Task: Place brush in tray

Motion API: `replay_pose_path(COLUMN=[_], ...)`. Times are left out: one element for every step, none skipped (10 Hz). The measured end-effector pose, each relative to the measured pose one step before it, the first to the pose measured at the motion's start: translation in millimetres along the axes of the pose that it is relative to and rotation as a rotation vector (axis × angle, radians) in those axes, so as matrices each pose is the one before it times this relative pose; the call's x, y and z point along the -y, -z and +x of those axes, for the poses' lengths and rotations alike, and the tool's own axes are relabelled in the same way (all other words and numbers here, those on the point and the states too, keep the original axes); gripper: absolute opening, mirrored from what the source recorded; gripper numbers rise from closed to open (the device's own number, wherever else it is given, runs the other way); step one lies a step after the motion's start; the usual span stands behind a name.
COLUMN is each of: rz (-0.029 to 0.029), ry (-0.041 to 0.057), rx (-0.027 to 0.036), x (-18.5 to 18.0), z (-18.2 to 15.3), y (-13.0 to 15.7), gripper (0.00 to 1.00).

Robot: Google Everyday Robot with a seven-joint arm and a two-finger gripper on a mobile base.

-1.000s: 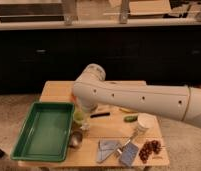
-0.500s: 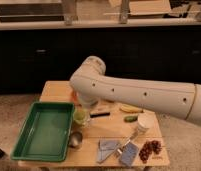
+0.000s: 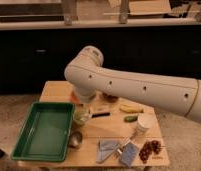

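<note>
The green tray (image 3: 44,131) lies on the left part of the wooden table (image 3: 59,91), with nothing in it. My white arm reaches in from the right, bends at the elbow and points down. The gripper (image 3: 83,106) hangs just right of the tray's far right corner, over a greenish cup (image 3: 81,117). A thin pale stick, perhaps the brush (image 3: 130,140), lies slanted among the blue-grey cloths at the front right, well away from the gripper. I cannot make out its head.
A beige block with a short black handle (image 3: 99,113) lies right of the greenish cup. A metal cup (image 3: 75,138) stands by the tray's right rim. A banana (image 3: 130,108), a green pickle (image 3: 130,118), a white cup (image 3: 143,123), grapes (image 3: 150,149) and blue-grey cloths (image 3: 109,148) fill the right side.
The arm's elbow has risen and the wrist end has lifted a little above the greenish cup. The things on the table have not moved.
</note>
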Motion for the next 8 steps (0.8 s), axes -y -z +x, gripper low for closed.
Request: replay_pose_path(rz=[0.00306,-0.00241,0.00517,0.00447,0.00358,0.00387,0.00501,0.00315], ry=[0.01167,0.00851,0.01473,0.01967,0.02188,0.03629,0.03929,0.02609], rx=[0.00329,0.00453,0.01236,0.01329,0.01372,0.0253,0.0325,0.02884], x=[3.86,0.92,3.24,3.81,5.21,9.59,11.15,6.66], z=[-3.6,-2.29,-3.71,-5.61,-6.97,-13.05,-13.01,-7.54], y=[4.26,3.13,4.46,2.16,0.64,-0.95,-3.2,-2.79], gripper=[0.05,0.05,0.05,0.05,0.05,0.05,0.05,0.05])
